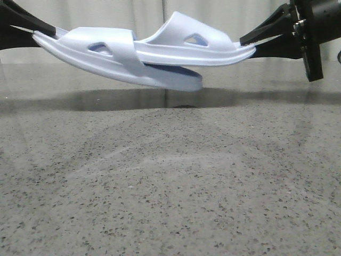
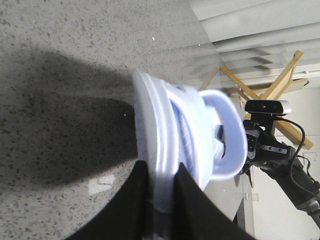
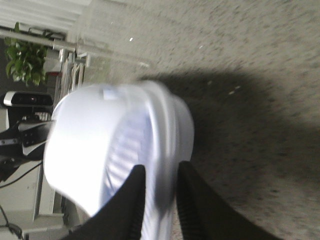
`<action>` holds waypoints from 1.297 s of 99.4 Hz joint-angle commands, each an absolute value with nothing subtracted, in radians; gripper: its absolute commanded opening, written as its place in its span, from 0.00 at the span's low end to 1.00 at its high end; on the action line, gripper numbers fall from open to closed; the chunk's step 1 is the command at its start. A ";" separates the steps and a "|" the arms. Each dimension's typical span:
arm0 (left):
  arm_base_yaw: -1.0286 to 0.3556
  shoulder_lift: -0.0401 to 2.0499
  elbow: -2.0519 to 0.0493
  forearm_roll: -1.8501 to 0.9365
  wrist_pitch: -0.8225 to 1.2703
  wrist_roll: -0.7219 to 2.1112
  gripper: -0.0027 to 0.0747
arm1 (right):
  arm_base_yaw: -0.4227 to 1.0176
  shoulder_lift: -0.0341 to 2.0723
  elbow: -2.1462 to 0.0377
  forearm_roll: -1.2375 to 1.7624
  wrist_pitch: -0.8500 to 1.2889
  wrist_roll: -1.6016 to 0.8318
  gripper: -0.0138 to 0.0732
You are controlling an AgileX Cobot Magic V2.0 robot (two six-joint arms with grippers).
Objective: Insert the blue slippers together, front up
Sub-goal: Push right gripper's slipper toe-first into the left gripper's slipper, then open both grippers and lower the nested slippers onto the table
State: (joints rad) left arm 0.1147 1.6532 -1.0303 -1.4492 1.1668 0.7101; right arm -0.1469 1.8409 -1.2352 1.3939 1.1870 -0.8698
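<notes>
Left end effector (image 1: 33, 33) and right end effector (image 1: 251, 47) each clamp a toe of the blue slippers (image 1: 160, 50), half-nested between them above the surface (image 1: 170, 186); next, push together, I judge.

Blue slippers (image 3: 115, 145) blurred; left hand (image 1: 29, 29) cut off.

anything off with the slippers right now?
Nothing damaged. The left slipper tilts heel-down and overlaps the level right slipper; both hang above the table, pinched by the left gripper and right gripper.
</notes>
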 commanded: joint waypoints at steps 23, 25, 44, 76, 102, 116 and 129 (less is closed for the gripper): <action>0.105 1.617 -1.058 -1.523 1.233 0.721 0.05 | -0.186 1.796 -1.266 1.429 1.310 -0.861 0.42; 0.101 1.617 -1.058 -1.523 1.233 0.727 0.05 | -0.186 1.794 -1.266 1.429 1.310 -0.861 0.42; 0.077 1.619 -1.058 -1.519 1.203 0.746 0.05 | -0.190 1.781 -1.272 1.423 1.310 -0.861 0.42; 0.077 1.619 -1.058 -1.486 1.166 0.783 0.06 | -0.235 1.781 -1.272 1.420 1.310 -0.859 0.42; 0.041 1.619 -1.058 -1.466 1.083 0.860 0.36 | -0.235 1.781 -1.272 1.408 1.310 -0.859 0.42; 0.016 1.619 -1.058 -1.440 1.011 0.874 0.61 | -0.235 1.781 -1.272 1.402 1.310 -0.859 0.42; 0.030 1.619 -1.058 -1.399 0.993 0.896 0.63 | -0.243 1.781 -1.272 1.373 1.310 -0.859 0.42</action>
State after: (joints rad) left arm 0.0232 1.6532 -1.0303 -1.3685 0.9803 0.8791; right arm -0.2308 1.8391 -1.2428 1.3425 1.1814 -0.8532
